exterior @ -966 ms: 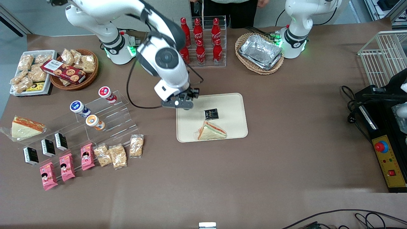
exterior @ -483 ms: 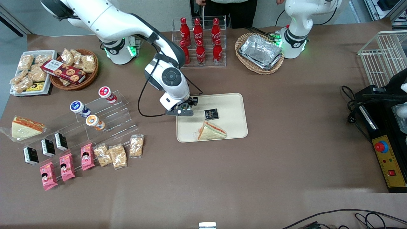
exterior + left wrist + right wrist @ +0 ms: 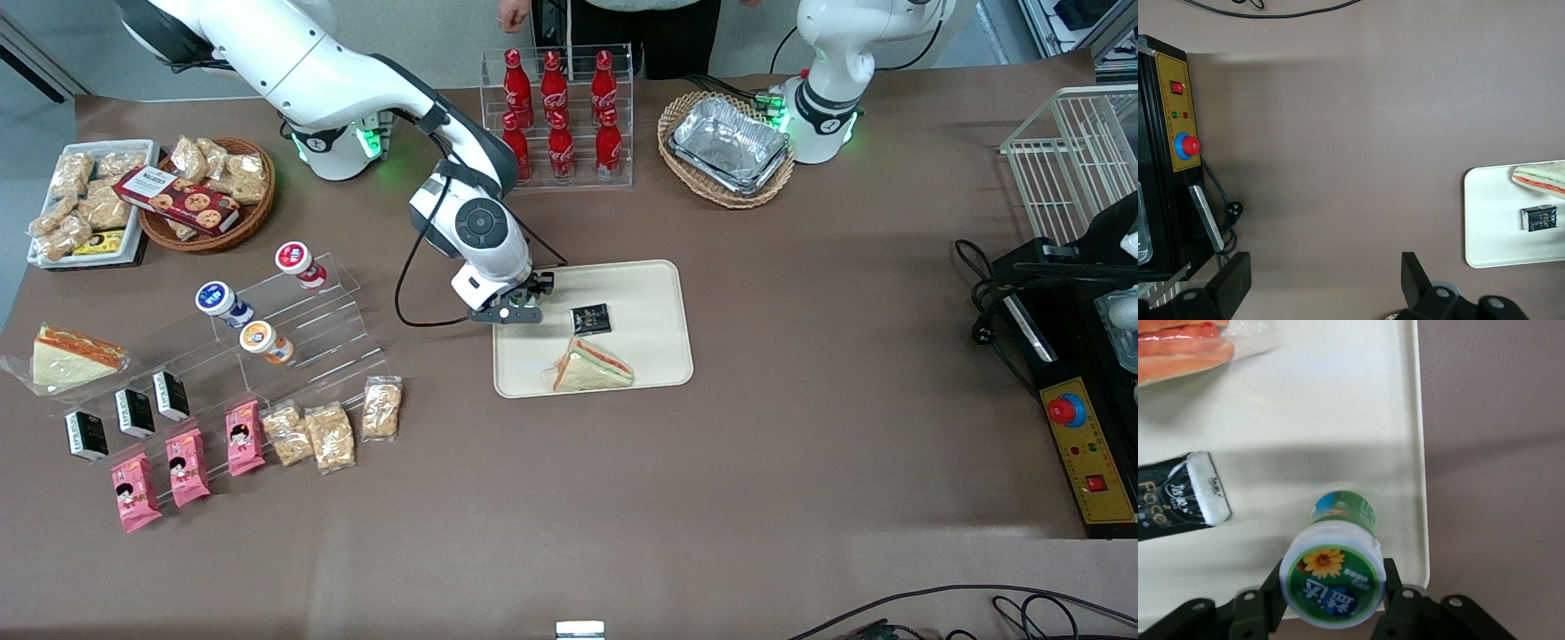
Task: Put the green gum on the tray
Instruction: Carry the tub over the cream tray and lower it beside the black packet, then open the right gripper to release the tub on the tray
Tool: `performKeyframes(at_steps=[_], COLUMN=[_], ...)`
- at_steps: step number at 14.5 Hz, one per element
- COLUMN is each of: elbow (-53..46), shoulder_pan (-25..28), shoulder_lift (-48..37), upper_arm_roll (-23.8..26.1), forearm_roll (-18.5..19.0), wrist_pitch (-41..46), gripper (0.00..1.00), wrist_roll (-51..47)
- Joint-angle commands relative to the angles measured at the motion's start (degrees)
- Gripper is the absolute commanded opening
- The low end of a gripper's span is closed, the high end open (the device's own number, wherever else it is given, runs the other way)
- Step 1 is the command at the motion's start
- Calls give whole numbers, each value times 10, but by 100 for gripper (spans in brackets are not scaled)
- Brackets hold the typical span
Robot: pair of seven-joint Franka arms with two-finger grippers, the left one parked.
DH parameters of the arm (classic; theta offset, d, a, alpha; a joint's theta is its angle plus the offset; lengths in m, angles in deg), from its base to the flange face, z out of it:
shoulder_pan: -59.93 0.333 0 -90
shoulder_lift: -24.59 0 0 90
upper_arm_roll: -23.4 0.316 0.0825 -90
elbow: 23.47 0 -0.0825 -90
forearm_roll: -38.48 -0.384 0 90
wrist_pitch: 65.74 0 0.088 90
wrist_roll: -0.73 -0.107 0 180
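My right gripper is shut on the green gum, a small white bottle with a green-and-white lid and a teal label. The black fingers press on both sides of its lid. It hangs upright, low over the cream-beige tray, at the corner of the tray nearest the working arm's base. In the right wrist view the bottle's base is over the tray, just inside its rim. I cannot tell whether it touches the tray. In the front view the gripper hides the gum.
On the tray lie a black packet and a wrapped sandwich. A clear stepped stand holds blue-lidded, red-lidded and orange-lidded bottles toward the working arm's end. A cola bottle rack and a wicker basket of foil trays stand farther back.
The right arm has come down and the gripper has dropped with the gum onto the tray's corner. In the last half second it barely moved.
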Motion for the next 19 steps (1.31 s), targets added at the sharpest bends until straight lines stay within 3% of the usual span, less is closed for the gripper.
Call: performKeyframes(at_steps=[1, 2, 4, 10, 15, 17, 19], elbow=[2, 2, 1, -4, -72, -121, -134], shoulder_pan=[-5, -6, -6, -19, -50, -77, -106], shoulder_lift=[17, 18, 16, -62, -183, -208, -236], upper_arm_roll=[6, 5, 5, 5, 9, 5, -25], forearm_roll=[17, 17, 17, 16, -18, -65, -76], wrist_pitch=[-21, -21, -21, 10, 186, 273, 316], gripper=[46, 76, 100, 100, 100, 100, 100], wrist_roll=[-9, -9, -9, -5, 21, 75, 155])
